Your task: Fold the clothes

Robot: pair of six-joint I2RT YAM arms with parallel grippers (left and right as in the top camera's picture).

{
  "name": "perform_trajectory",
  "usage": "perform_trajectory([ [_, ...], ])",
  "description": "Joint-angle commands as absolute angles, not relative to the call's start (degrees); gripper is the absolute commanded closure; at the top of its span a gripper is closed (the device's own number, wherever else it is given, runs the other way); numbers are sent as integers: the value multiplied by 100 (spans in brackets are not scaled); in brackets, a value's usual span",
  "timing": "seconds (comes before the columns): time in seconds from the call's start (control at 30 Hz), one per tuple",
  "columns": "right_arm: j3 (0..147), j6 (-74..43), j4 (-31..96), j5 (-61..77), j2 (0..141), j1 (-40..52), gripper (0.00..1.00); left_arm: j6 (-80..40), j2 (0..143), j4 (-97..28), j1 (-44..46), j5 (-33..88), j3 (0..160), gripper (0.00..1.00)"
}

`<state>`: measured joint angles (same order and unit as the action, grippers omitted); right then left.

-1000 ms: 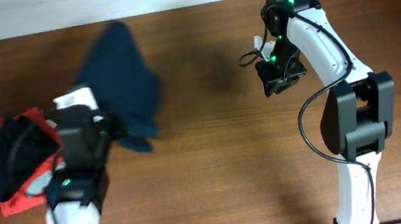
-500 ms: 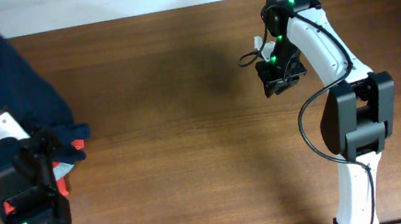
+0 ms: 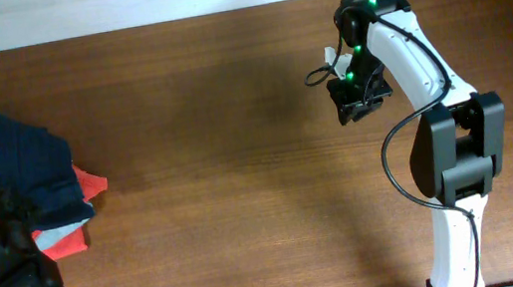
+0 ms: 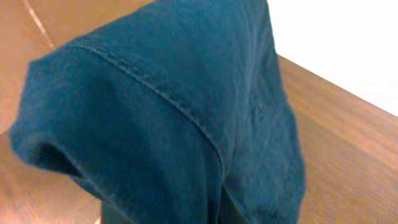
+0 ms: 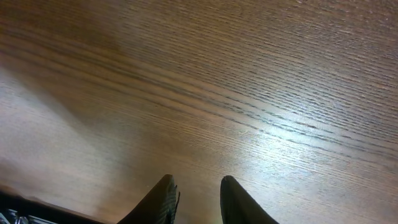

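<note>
- The large dark navy-blue fabric garment point(image 4: 186, 112) drapes over the fingers of your left gripper point(image 3: 12, 208), and they clamp it.
- Your right gripper point(image 5: 196, 199) hovers well apart from it, fingers slightly parted and empty, likely reserved for spreading.

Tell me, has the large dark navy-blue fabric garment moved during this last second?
Yes. The navy-blue garment has swung left across the brown wooden table, to its left edge, over the orange-red garment.
</note>
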<state>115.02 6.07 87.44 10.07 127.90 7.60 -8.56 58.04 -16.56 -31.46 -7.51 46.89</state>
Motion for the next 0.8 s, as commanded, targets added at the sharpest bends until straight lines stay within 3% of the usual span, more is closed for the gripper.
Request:
perform_trajectory([
  [0.0, 11579, 620, 8770, 939, 12755, 786, 71, -766, 5946, -1592, -3439, -799, 4882, 99],
  [0.03, 11577, 622, 8768, 939, 12755, 786, 71, -766, 5986, -1599, -3503, -797, 4880, 94],
  [0.07, 11579, 622, 8768, 939, 12755, 786, 71, -792, 6038, -1662, -3562, -794, 4880, 44],
  [0.1, 11579, 659, 8770, 941, 12755, 786, 71, -991, 6071, -1745, -3594, -797, 4880, 2],
  [0.37, 11579, 663, 8770, 939, 12755, 786, 71, -1734, 6154, -2027, -3730, -753, 4882, 1],
  [0.57, 11579, 663, 8764, 967, 12755, 786, 71, -1601, 6149, -1660, -3588, 1347, 4886, 1],
  [0.63, 11583, 692, 8729, 1155, 12752, 786, 71, -1109, 6149, -1614, -3249, 1772, 4919, 1],
  [0.77, 12215, 574, 8573, 1612, 12639, 556, 66, -211, 6296, -2202, -1358, 1396, 5146, 1],
])
